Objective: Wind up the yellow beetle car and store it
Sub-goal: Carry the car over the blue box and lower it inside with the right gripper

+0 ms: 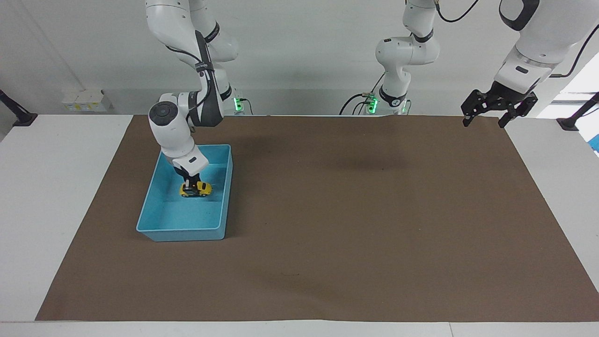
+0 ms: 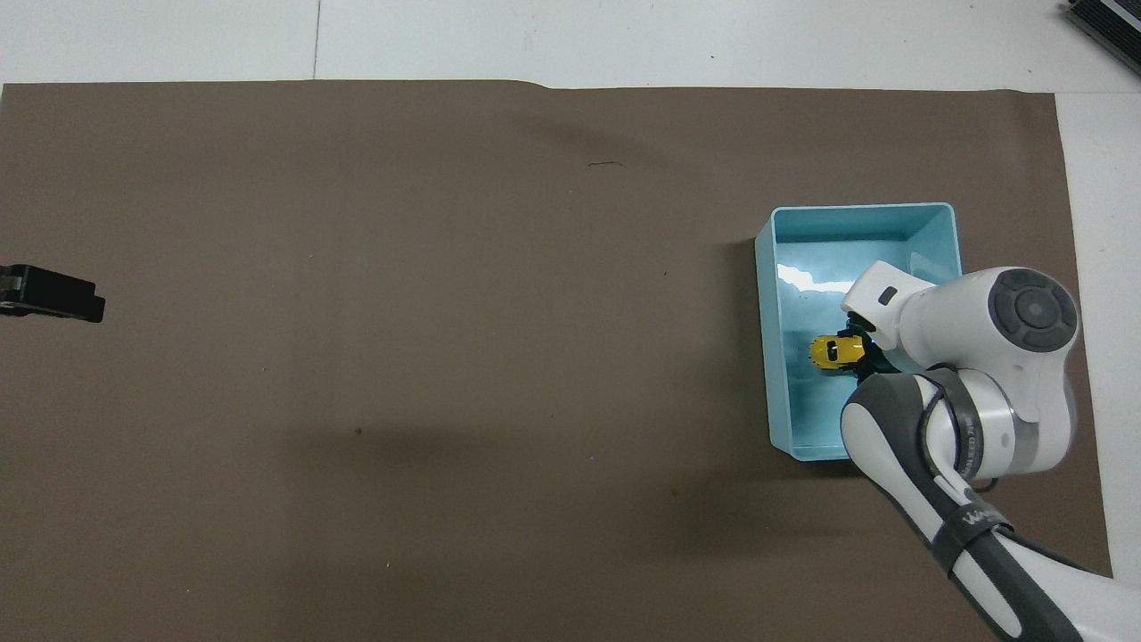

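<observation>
The yellow beetle car (image 1: 200,189) (image 2: 829,351) rests on its wheels on the floor of the blue bin (image 1: 180,230) (image 2: 861,210), about midway along it. My right gripper (image 1: 188,186) (image 2: 857,349) reaches down into the bin and is shut on one end of the car; the wrist hides part of it in the overhead view. My left gripper (image 1: 484,122) hangs open and holds nothing, high over the middle of the mat's edge at the left arm's end of the table, where that arm waits. Only its dark tip (image 2: 53,294) shows in the overhead view.
A brown mat (image 1: 327,234) covers most of the white table. The bin stands on it toward the right arm's end. A small white box (image 1: 86,99) sits on the table edge near the robots.
</observation>
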Controlling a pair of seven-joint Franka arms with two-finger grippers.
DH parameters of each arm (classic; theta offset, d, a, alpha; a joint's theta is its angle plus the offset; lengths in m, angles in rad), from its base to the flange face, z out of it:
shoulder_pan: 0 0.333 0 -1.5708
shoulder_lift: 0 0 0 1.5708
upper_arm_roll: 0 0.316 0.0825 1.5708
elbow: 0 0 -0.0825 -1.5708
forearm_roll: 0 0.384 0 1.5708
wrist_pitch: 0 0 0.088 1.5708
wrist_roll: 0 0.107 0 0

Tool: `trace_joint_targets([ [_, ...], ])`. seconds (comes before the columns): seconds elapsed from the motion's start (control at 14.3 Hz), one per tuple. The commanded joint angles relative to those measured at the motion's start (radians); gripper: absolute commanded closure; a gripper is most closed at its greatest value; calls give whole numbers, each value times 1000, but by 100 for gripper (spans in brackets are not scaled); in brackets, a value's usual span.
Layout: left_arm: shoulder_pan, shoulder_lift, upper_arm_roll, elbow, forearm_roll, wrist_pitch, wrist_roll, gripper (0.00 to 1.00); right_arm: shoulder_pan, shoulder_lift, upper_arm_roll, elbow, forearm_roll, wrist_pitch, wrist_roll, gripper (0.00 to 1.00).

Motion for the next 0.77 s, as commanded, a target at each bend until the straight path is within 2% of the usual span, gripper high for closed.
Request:
trace_joint_targets([
  [0.0, 21, 5, -11, 11, -13, -5, -1, 0, -11, 7, 10, 25, -1, -13, -7, 0],
  [0.7, 21, 3, -11, 11, -13, -5, -1, 0, -9, -27, 18, 272, 15, -335, 47, 0],
])
